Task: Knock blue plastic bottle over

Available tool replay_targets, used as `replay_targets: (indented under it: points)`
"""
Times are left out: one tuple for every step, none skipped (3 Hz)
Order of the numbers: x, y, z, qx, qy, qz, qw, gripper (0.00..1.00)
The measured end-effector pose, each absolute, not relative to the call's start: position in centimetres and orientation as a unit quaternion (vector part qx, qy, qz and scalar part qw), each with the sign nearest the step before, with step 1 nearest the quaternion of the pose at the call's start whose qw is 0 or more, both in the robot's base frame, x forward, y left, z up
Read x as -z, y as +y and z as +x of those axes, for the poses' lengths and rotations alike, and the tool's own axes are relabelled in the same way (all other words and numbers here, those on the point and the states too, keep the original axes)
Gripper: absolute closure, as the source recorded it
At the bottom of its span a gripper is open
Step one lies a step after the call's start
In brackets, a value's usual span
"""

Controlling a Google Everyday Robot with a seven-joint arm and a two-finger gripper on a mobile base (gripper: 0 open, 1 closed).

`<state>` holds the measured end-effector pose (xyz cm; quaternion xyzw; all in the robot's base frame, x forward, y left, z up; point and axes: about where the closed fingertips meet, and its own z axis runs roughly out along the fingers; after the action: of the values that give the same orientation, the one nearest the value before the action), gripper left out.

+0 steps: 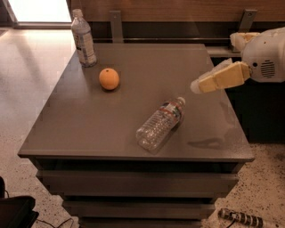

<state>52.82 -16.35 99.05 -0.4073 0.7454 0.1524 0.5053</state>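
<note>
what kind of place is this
Likely an office or lab space: grey drawer table, speckled floor, wood-panelled wall. The gripper hangs above the table's right side, far from the upright blue plastic bottle.

The matt cream gripper (199,85) hovers over the right of the smooth, faintly glossy table (147,58).

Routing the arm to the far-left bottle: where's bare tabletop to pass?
The gripper hovers over the right edge of the table. Bare: far strip behind the orange; front-left corner. Crowded: around the clear bottle; between orange and blue plastic bottle.
</note>
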Motion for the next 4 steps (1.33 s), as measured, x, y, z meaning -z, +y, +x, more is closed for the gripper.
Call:
replay_targets:
  points:
    - [-99.9,-14.0,53.8,-0.197,0.738,-0.346,0.545,0.0]
    - [-99.9,-14.0,53.8,-0.196,0.738,-0.347,0.544,0.0]
    - [-100.0,-13.2,54.1,-0.184,0.74,-0.332,0.555,0.0]
    - [-100.0,-9.8,55.1,-0.177,0.728,-0.314,0.583,0.0]
